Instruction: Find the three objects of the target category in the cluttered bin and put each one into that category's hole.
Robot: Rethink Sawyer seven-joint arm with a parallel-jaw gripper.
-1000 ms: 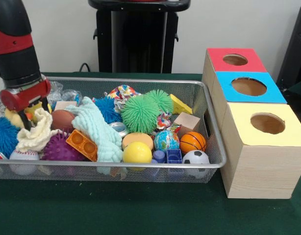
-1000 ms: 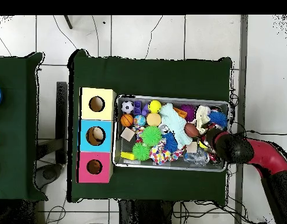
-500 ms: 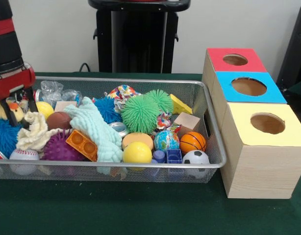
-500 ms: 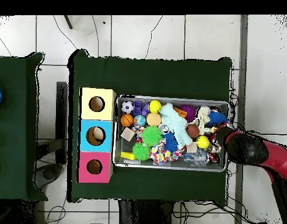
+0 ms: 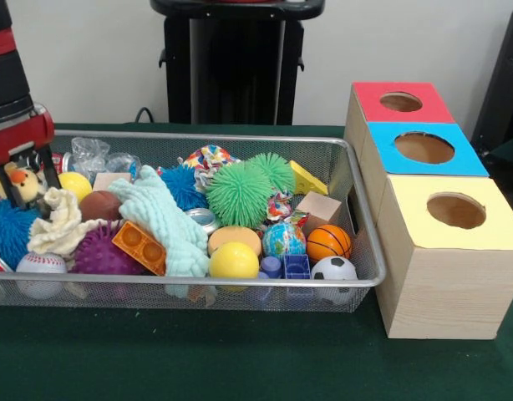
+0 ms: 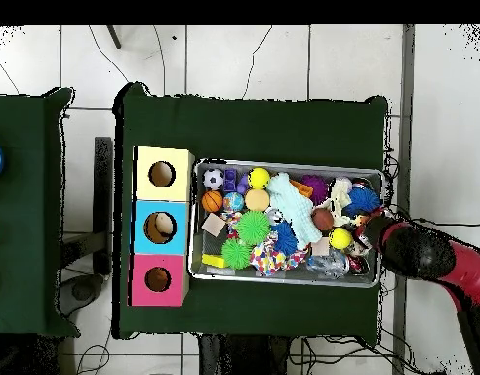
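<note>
- Your gripper (image 5: 21,174) hangs at the left end of the wire bin (image 5: 240,139), with its fingers closed around a small yellow duck toy (image 5: 12,180), orange beak facing the camera. The duck seems to ride just clear of the pile, which suggests it is your current pick.
- The hold looks shallow: the duck bulges out past the fingers, so treat it as a grip that could slip on a fast swing.
- The three boxes sit just beside the bin's opposite end: red hole (image 5: 400,102), blue hole (image 5: 424,148) and yellow hole (image 5: 456,210). You have the whole bin's length to cross.
- From overhead, something pale already lies inside the blue box's hole (image 6: 161,228); the other two look dark.
- The cream cloth (image 5: 60,227) and blue spiky ball (image 5: 6,231) lie right under the gripper, so lift well clear of them before travelling.
</note>
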